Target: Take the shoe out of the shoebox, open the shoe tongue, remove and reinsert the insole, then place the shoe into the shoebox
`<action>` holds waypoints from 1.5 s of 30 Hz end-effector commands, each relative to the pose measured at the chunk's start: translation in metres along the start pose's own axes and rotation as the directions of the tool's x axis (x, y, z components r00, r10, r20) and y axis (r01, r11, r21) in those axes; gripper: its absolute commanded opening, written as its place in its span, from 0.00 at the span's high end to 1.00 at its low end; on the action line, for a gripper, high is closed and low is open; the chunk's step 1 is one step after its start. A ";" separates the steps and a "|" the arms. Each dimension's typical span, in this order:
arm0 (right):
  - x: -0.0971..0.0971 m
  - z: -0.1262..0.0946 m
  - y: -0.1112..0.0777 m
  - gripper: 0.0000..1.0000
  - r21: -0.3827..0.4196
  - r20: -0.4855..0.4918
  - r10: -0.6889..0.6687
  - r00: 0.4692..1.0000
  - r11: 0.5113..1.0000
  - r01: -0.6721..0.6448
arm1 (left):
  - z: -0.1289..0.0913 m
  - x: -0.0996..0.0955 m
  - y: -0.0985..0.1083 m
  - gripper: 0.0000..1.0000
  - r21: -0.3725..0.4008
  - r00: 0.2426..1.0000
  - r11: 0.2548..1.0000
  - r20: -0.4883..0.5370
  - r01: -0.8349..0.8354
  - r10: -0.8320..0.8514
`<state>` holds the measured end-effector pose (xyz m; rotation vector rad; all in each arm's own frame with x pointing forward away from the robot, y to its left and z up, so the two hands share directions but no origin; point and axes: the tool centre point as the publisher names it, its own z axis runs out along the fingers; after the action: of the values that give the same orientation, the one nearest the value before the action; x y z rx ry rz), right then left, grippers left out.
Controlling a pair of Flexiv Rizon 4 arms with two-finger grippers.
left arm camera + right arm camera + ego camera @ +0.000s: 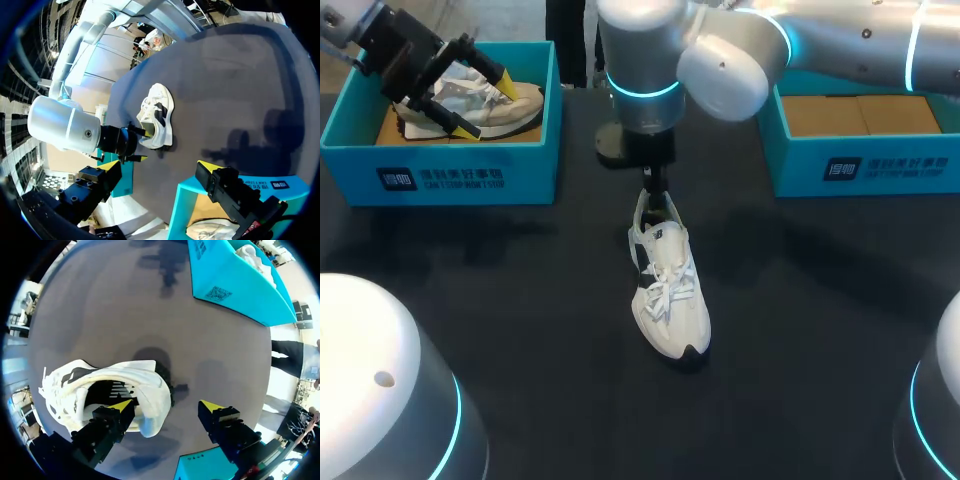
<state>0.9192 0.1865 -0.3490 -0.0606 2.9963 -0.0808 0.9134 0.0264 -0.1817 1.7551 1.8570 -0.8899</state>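
- The white shoe is lying upright on its sole on the dark table, between the two teal shoeboxes, with its toe pointing toward the near edge.
- The right gripper, whose arm is reaching past the middle, is sitting at the shoe's heel. In the right wrist view its fingers are standing wide apart: one yellow tip is dipping into the shoe's opening and the other is hanging clear outside the heel, so it is gripping nothing.
- The left gripper is hovering over the left shoebox with its fingers spread wide, holding nothing.
- A second pale shoe is lying inside that box, under the left gripper.
- The right shoebox is showing its brown cardboard floor.
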 end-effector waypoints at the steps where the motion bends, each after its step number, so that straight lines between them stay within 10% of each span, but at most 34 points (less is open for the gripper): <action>1: -0.004 0.010 0.000 0.15 -0.010 -0.008 -0.003 1.000 1.000 0.003 | 0.000 0.000 0.000 0.00 -0.001 1.000 1.000 -0.003 0.000 0.000; 34: 0.005 0.050 0.005 0.26 0.005 -0.075 0.001 0.997 1.000 0.000 | 0.000 0.000 0.000 0.00 -0.001 1.000 1.000 -0.003 0.000 0.000; 45: 0.006 0.049 0.004 0.53 0.027 -0.085 0.013 0.996 1.000 -0.011 | 0.000 0.000 0.000 0.00 -0.001 1.000 1.000 -0.003 0.000 0.000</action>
<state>0.9186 0.1861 -0.3978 -0.0395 3.0814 -0.1153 0.9134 0.0264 -0.1817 1.7551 1.8570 -0.8899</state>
